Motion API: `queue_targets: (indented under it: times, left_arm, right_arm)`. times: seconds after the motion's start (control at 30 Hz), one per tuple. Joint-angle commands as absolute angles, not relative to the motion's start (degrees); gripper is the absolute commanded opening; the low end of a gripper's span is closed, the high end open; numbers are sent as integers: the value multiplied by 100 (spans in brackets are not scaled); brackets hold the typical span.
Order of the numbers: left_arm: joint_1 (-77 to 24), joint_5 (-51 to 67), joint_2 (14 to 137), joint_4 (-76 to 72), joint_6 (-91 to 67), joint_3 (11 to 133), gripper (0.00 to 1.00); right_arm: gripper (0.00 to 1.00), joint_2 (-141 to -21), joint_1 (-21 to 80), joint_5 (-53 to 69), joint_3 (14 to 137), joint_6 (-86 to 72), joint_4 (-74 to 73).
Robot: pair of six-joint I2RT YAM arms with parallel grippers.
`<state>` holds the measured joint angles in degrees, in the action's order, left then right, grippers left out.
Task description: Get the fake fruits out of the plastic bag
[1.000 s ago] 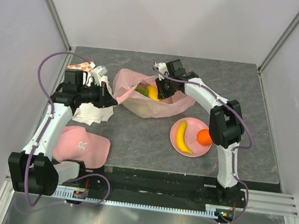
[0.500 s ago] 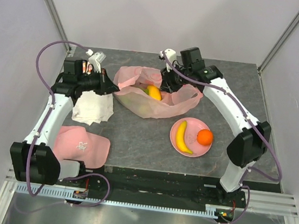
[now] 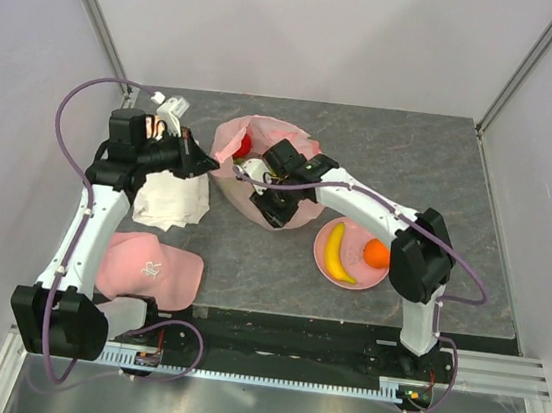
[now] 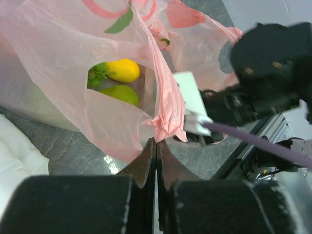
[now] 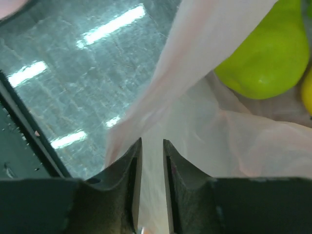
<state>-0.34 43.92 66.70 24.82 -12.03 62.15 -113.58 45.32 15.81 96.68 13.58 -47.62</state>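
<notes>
The pale-pink plastic bag (image 3: 259, 179) lies mid-table, its mouth held up. My left gripper (image 3: 200, 165) is shut on the bag's left rim (image 4: 165, 124). Inside the bag I see a yellow mango (image 4: 124, 70), a green apple (image 4: 119, 92) and, from above, a red apple (image 3: 244, 145). My right gripper (image 3: 274, 204) is low at the bag's near side. Its jaws (image 5: 151, 142) stand narrow, with a fold of the bag's film between them. A green apple (image 5: 268, 53) bulges just beyond. A banana (image 3: 336, 251) and an orange (image 3: 378, 253) lie on the pink plate (image 3: 350, 281).
A white cloth (image 3: 171, 199) lies under my left arm. A pink cap with a logo (image 3: 153, 267) lies at the table's near left edge. The plate sits right of the bag, close to my right arm's elbow. Side walls enclose the table.
My right arm has swung from the bag's far rim over to its near side. The bag has bunched up and a red apple now shows. My left gripper keeps its hold.
</notes>
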Motion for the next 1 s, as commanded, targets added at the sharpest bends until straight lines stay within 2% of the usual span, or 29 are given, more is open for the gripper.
queue_targets:
  times: [0.0, 0.07, 0.17, 0.47, 0.67, 0.77, 0.8, 0.83, 0.97]
  left_arm:
    - [-9, 4482, 6592, 2294, -1318, 6091, 2]
    - [-9, 4500, 6583, 2303, -1336, 6021, 2]
    - [-9, 4561, 6574, 2294, -1336, 5845, 2]
    - [-9, 4597, 6565, 2399, -1169, 5713, 2]
    - [-9, 4535, 6688, 2601, -914, 5801, 2]
    - [-17, 4491, 6741, 2663, -774, 5783, 2]
    - [-9, 4474, 6750, 2698, -686, 5783, 1]
    - [-9, 4474, 6767, 2716, -651, 5775, 2]
    - [-9, 4412, 6838, 2803, -493, 5888, 2]
  right_arm:
    - [36, -10889, 4106, 1179, 9729, 1293, -4695]
    - [50, -11073, 3973, 907, 9965, 1152, -4615]
    - [58, -11583, 3876, 669, 10465, 1090, -4571]
    - [74, -12962, 3578, 281, 11829, 967, -4342]
    - [77, -13297, 3507, 351, 11909, 967, -4359]
    - [74, -13429, 3481, 229, 11935, 993, -4394]
    - [69, -13438, 3446, 307, 11936, 1019, -4403]
    - [55, -13438, 3419, 386, 11936, 1020, -4403]
    - [37, -13290, 3331, 650, 11962, 1063, -4386]
